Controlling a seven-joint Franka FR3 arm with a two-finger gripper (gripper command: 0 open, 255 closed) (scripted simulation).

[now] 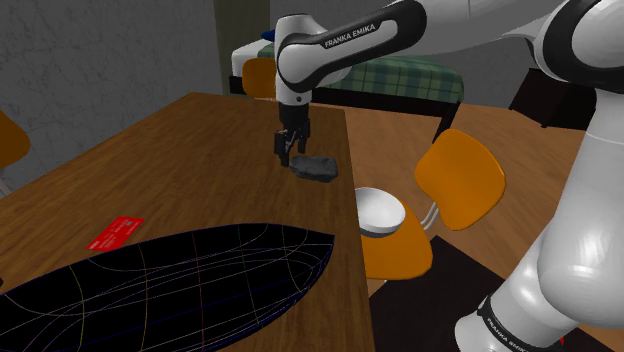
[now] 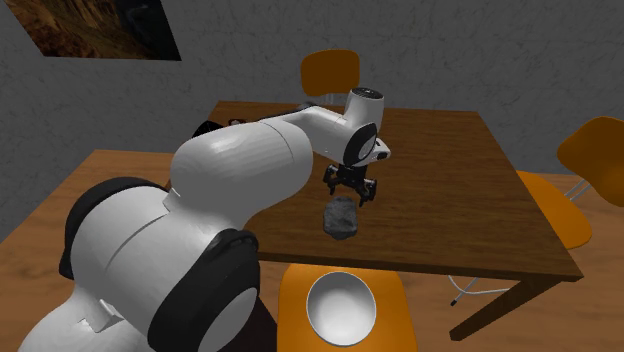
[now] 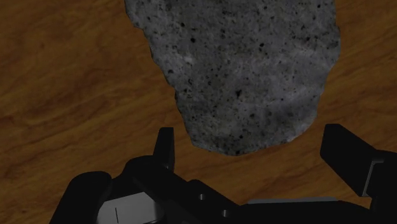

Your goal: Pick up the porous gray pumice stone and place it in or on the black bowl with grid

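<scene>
Plainly a rough grey stone (image 1: 316, 168), speckled with small dark pores and mottled with paler patches, irregular and lumpy in outline. Lying flat on the wooden table (image 1: 200, 150), close to one long edge of it. Longer than wide: in the shoulder view, laid with its long axis roughly left to right, dipping slightly toward the right. In the wrist view (image 3: 242, 70), broad across the far part and tapering to a rounded end that points back toward the gripper (image 3: 254, 153). Cut off by the frame at the far end, so full length not to be judged there.

Just above the stone's end on the shoulder view's left, the black gripper (image 1: 289, 156), pointing straight down. Fingers (image 3: 164, 147) spread wide, one on each side of the stone's tapered end, apart from it, clasping nothing.

Well apart from the stone, toward the shoulder view's lower left, a big black bowl (image 1: 170, 280) lined with a thin coloured grid, resting on the same table. Bare wood between stone and black bowl. Farther from the stone, on the shoulder view's left and just beside the black bowl's rim, a flat red card (image 1: 115, 232). Near the stone, off the table's edge and lower, a white bowl (image 1: 380, 210) sitting on an orange chair (image 1: 400, 258). Beyond the stone, past the table's far end, a bed (image 1: 410, 85) with a green plaid cover.
</scene>
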